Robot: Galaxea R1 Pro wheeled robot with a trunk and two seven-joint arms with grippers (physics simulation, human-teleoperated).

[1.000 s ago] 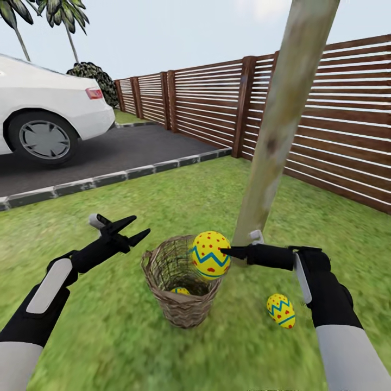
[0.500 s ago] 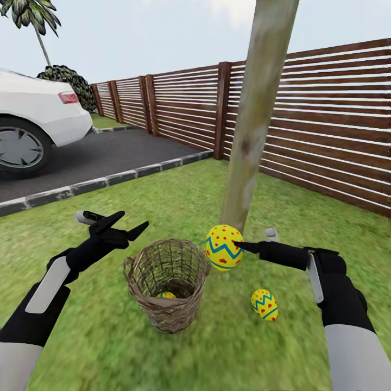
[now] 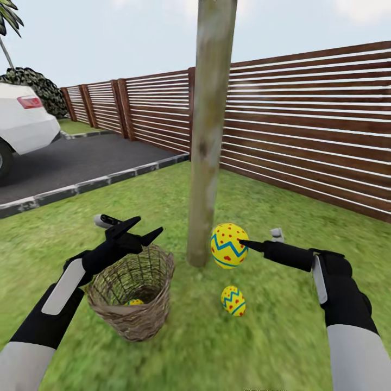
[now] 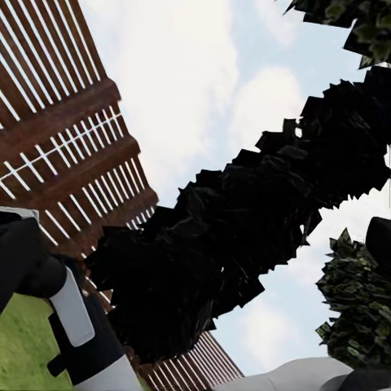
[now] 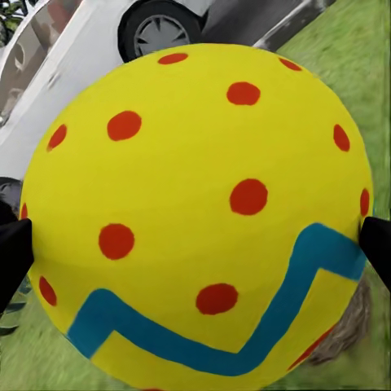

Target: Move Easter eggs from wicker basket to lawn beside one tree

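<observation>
My right gripper [image 3: 239,243] is shut on a yellow Easter egg [image 3: 228,246] with a blue zigzag and red dots, held just right of the tree [image 3: 208,136] near its foot. Up close in the right wrist view, that egg [image 5: 195,212] sits between both black fingertips [image 5: 376,248]. A second egg [image 3: 233,300] lies on the lawn [image 3: 228,353] below it, close to the trunk. The wicker basket [image 3: 132,292] stands left of the tree with a third egg [image 3: 136,302] inside. My left gripper [image 3: 145,228] hangs open above the basket's rim.
A brown slatted fence [image 3: 304,125] runs behind the tree. The dark driveway [image 3: 70,163] with grey edging stones lies at the left, with a white car [image 3: 24,122] on it. Open grass spreads in front and to the right.
The head camera has swung right, shifting the whole scene left. My right gripper has carried its egg from over the basket to the right side of the trunk. The left gripper stays open.
</observation>
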